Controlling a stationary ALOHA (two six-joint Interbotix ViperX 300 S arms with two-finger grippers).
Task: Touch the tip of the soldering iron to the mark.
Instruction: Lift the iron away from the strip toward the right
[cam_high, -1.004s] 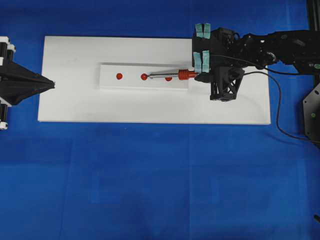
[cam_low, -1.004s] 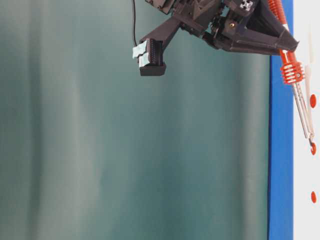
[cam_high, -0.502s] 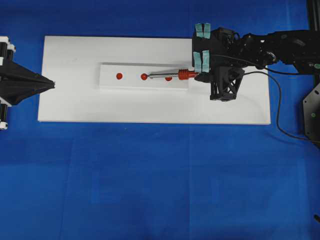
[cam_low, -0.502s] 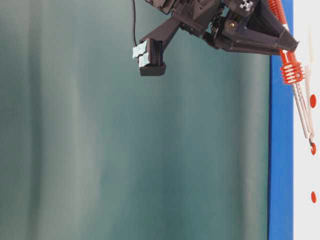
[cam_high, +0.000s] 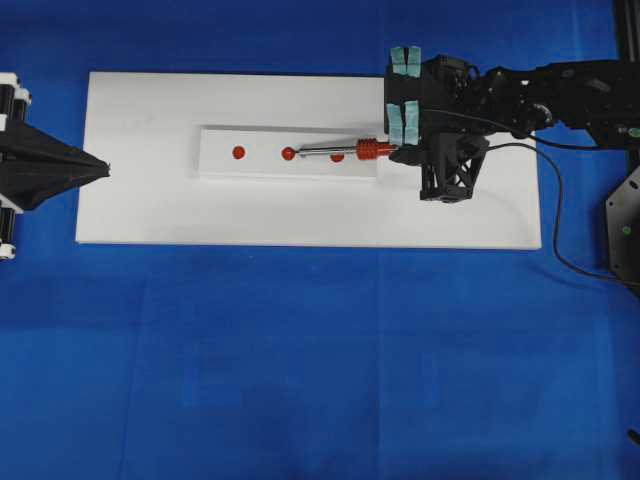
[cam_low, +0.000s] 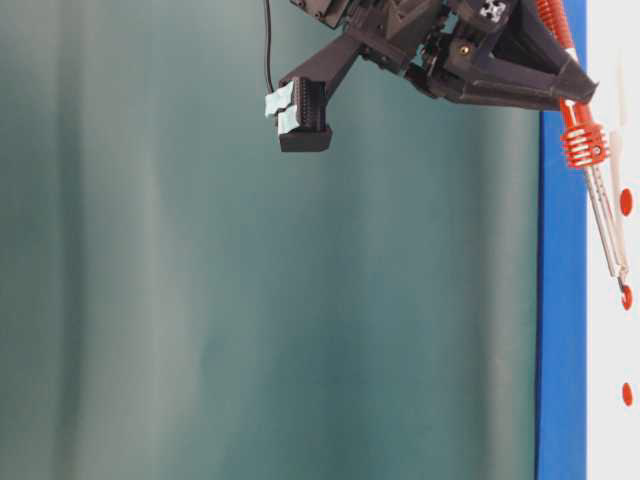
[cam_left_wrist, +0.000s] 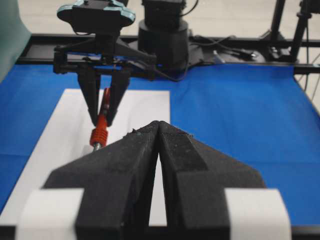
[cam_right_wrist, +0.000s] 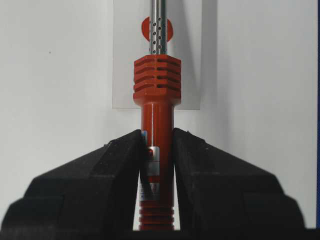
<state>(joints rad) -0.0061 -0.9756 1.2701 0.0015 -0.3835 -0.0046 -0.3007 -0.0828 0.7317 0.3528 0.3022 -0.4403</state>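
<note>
My right gripper (cam_high: 396, 150) is shut on the red-orange handle of the soldering iron (cam_high: 372, 150), which points left over a white strip (cam_high: 220, 165). Three red marks sit on the strip: left mark (cam_high: 238, 152), middle mark (cam_high: 288, 153), and right mark (cam_high: 337, 157) under the shaft. The tip (cam_high: 294, 154) meets the middle mark; in the table-level view the tip (cam_low: 623, 290) rests at that mark (cam_low: 627, 298). In the right wrist view the jaws (cam_right_wrist: 157, 135) clamp the handle below the ribbed collar (cam_right_wrist: 157, 80). My left gripper (cam_high: 105, 166) is shut and holds nothing, at the board's left edge.
The strip lies on a white board (cam_high: 150, 210) on blue cloth. A black cable (cam_high: 555, 220) trails off to the right beside the right arm. The left wrist view shows the right gripper (cam_left_wrist: 104, 117) and the iron (cam_left_wrist: 99, 135) ahead.
</note>
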